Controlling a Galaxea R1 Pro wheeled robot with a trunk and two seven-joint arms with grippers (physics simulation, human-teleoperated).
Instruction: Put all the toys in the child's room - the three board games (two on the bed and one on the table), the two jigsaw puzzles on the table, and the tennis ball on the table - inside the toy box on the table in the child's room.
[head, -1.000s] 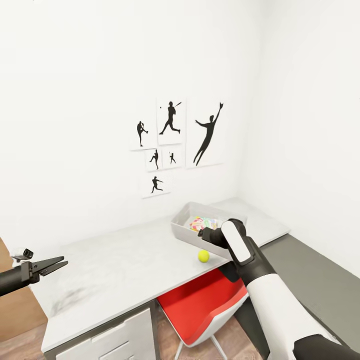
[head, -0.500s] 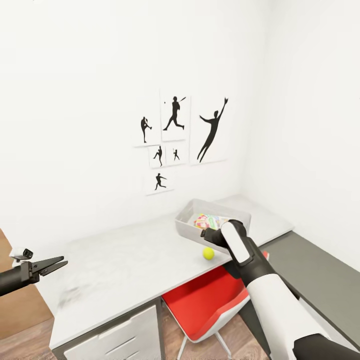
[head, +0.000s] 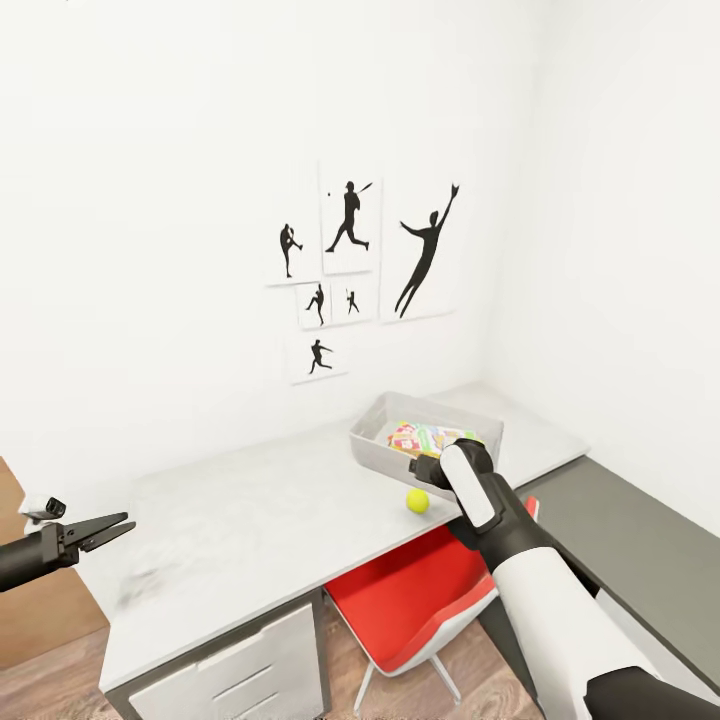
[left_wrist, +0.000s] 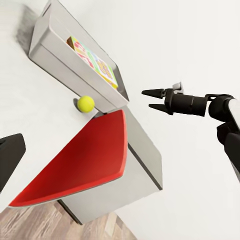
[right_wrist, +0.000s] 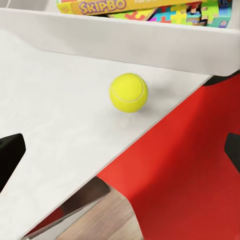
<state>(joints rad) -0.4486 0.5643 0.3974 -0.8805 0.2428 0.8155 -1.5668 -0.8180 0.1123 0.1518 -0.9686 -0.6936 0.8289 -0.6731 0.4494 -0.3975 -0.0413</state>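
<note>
The yellow tennis ball (head: 417, 500) (right_wrist: 128, 92) (left_wrist: 85, 103) lies on the white table (head: 260, 530) just in front of the grey toy box (head: 372, 452) (left_wrist: 60, 60). Colourful board games and jigsaw puzzles (head: 428, 438) (right_wrist: 150, 7) lie inside the box. My right gripper (head: 424, 470) (left_wrist: 150, 99) hovers open a short way above the ball and beside the box's front wall, holding nothing. At the far left my left gripper (head: 115, 527) is open and empty, well away from the box.
A red chair (head: 420, 600) is tucked under the table right below the ball. White drawers (head: 240, 670) sit under the table's left part. Sports posters (head: 350, 260) hang on the wall behind. A wooden panel (head: 40, 610) stands at the left.
The whole view has shifted slightly, so the camera moved. My right gripper now sits a little nearer the tennis ball. The left arm keeps its pose.
</note>
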